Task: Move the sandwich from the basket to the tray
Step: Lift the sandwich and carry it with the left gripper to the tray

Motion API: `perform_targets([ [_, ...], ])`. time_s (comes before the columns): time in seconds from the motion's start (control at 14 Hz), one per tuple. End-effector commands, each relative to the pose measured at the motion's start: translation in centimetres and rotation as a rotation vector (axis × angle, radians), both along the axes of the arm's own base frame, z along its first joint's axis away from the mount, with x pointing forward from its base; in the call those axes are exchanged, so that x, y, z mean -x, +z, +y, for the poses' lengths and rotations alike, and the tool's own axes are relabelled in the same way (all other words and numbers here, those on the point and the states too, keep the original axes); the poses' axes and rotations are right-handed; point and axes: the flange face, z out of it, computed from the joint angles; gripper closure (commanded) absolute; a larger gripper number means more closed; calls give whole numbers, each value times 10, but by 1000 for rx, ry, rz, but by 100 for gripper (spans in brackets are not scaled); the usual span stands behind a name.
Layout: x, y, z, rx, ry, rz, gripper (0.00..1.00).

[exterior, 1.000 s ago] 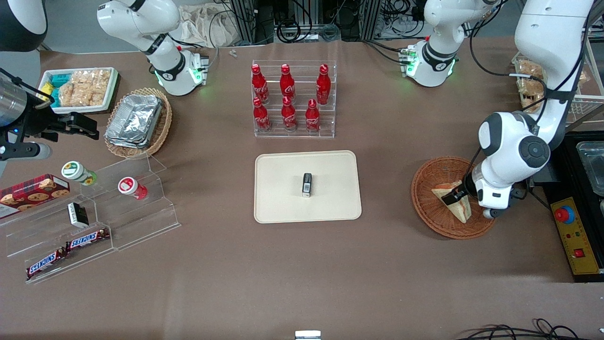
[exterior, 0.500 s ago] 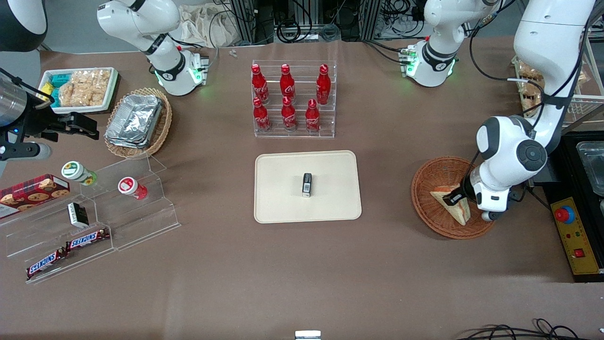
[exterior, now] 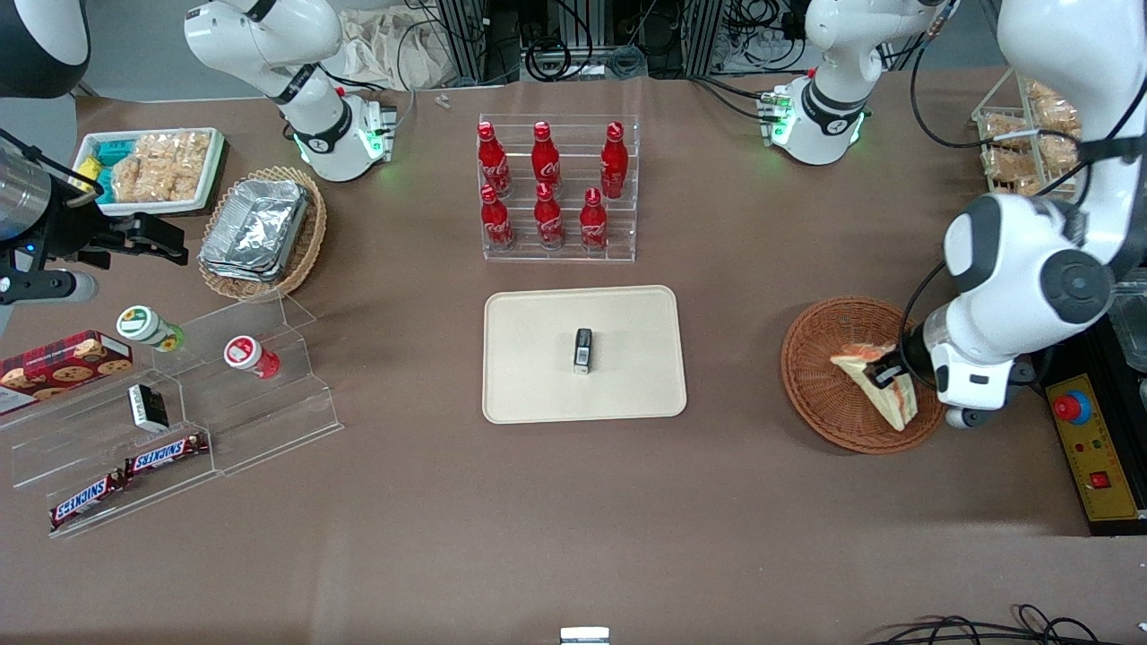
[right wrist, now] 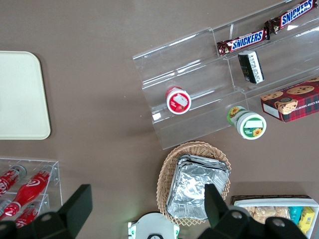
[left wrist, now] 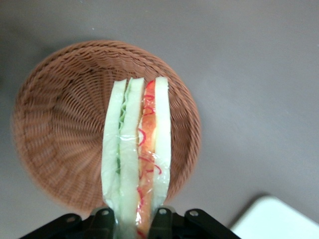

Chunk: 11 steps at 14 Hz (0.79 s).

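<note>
The gripper (exterior: 889,376) is clamped on the sandwich (exterior: 876,383), one finger pressed against each bread face, and holds it above the basket (exterior: 824,376). In the wrist view the gripper (left wrist: 133,221) grips the sandwich (left wrist: 137,159) at its thick end, with the filling edge (green on one side, red-orange on the other, under clear wrap) facing the camera and the basket (left wrist: 60,134) well below it, its woven floor bare.

Compared with a second ago, the sandwich has come up off the basket floor: then it lay low near the middle of the basket, and now it hangs tilted, its pointed end down toward the rim nearer the front camera. The arm's wrist and elbow have swung outward toward the working arm's end of the table and risen, uncovering a wire rack of snack bags (exterior: 1030,134) that it partly hid before. The basket itself has not shifted.

The tray (exterior: 538,358) sits in the middle of the table, well apart from the basket, toward the parked arm's end from it, with a small dark box (exterior: 583,349) lying on it; both are where they were. A corner of the tray (left wrist: 279,219) shows in the wrist view.
</note>
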Motion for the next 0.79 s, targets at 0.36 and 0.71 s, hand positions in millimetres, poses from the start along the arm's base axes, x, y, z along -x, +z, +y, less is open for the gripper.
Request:
perform_targets([
  [0.36,18,92,-195,50,-370,-17,100],
  [0.71,52,-69,-321,-65,-666,81,100],
])
